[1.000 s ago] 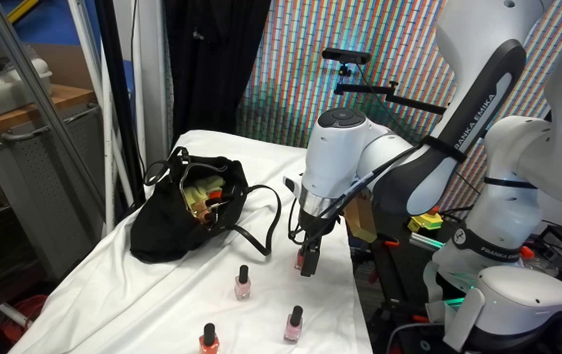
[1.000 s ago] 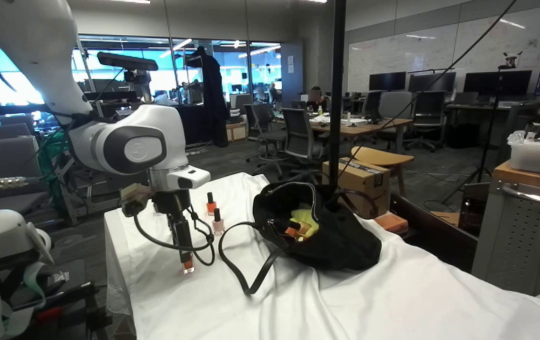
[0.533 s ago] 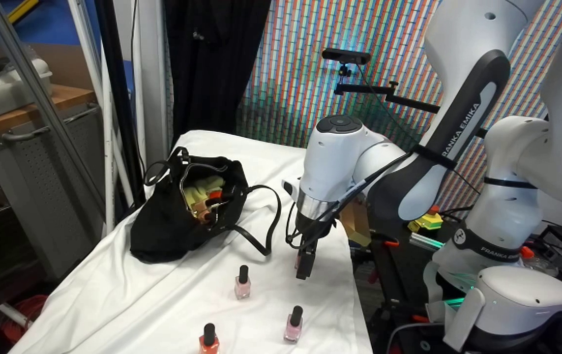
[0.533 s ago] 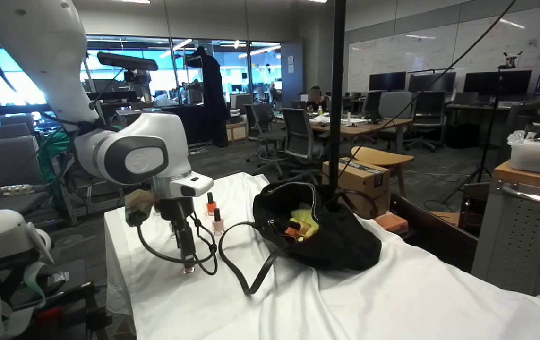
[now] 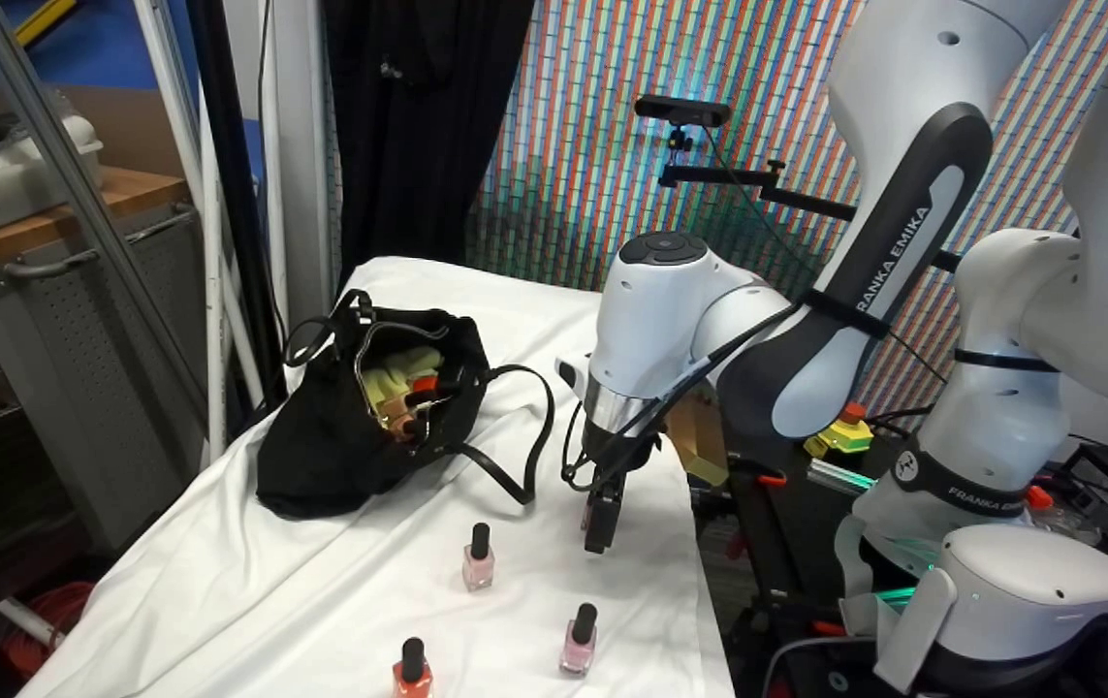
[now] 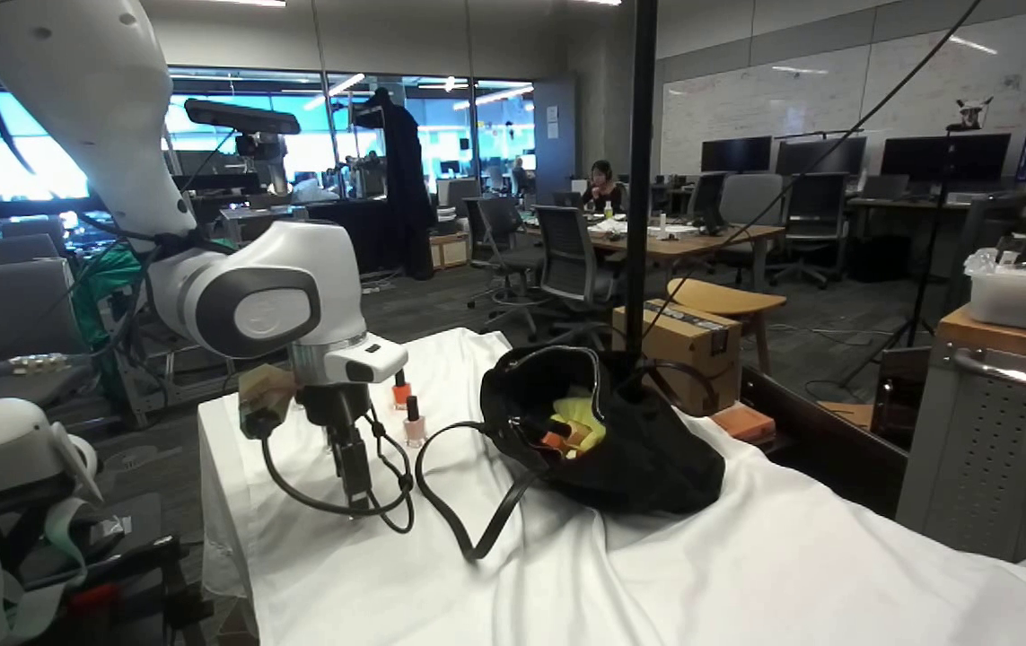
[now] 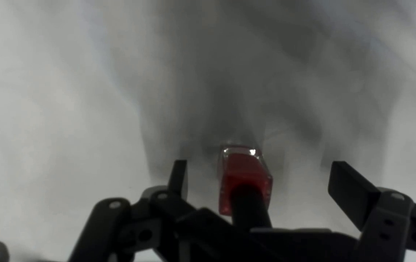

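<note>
My gripper [image 7: 258, 174] is open and points down over a red nail polish bottle [image 7: 246, 169] with a black cap. The bottle stands between the two fingers, nearer the left finger in the wrist view, with a gap on both sides. The cap's top is hidden behind the gripper body. In an exterior view the gripper [image 5: 600, 533] is low over the white cloth [image 5: 534, 620]. In an exterior view the gripper [image 6: 356, 489] hides nearly all of the red bottle.
A pale pink bottle [image 5: 478, 567], a lilac-pink bottle [image 5: 578, 648] and an orange-red bottle [image 5: 413, 682] stand upright on the cloth. An open black bag [image 5: 321, 456] holds a yellow-green cloth [image 5: 398, 373] and other items. Its strap loop [image 5: 544, 436] lies near the gripper.
My gripper has moved down around the red bottle and slightly left in an exterior view. The bottle is more hidden by the fingers now. The other bottles and the bag have not moved.
</note>
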